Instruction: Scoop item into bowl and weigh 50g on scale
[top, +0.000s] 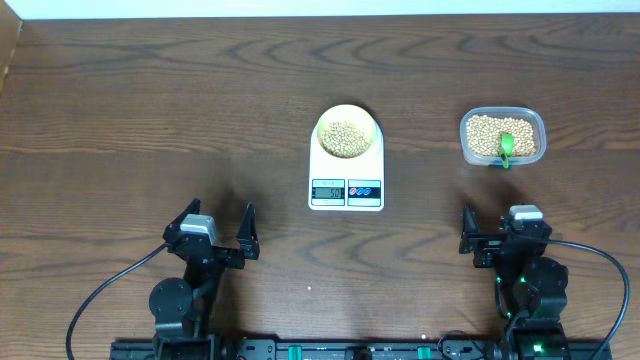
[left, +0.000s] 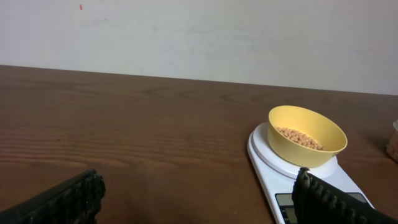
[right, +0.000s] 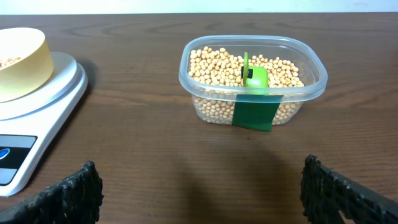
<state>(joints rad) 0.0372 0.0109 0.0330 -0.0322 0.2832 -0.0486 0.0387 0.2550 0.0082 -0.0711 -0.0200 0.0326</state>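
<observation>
Beans (top: 346, 137) in bowl (top: 321, 127) on scale (top: 328, 166), well ahead of left hand (top: 217, 218), fingers apart; right hand (top: 503, 230), fingers apart

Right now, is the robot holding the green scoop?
No, the green scoop rests on the beans inside the clear tub, with nothing gripping it.

Yellow bowl (left: 292, 149) holding tan beans (left: 300, 138), upright on white scale (top: 330, 166).
</observation>
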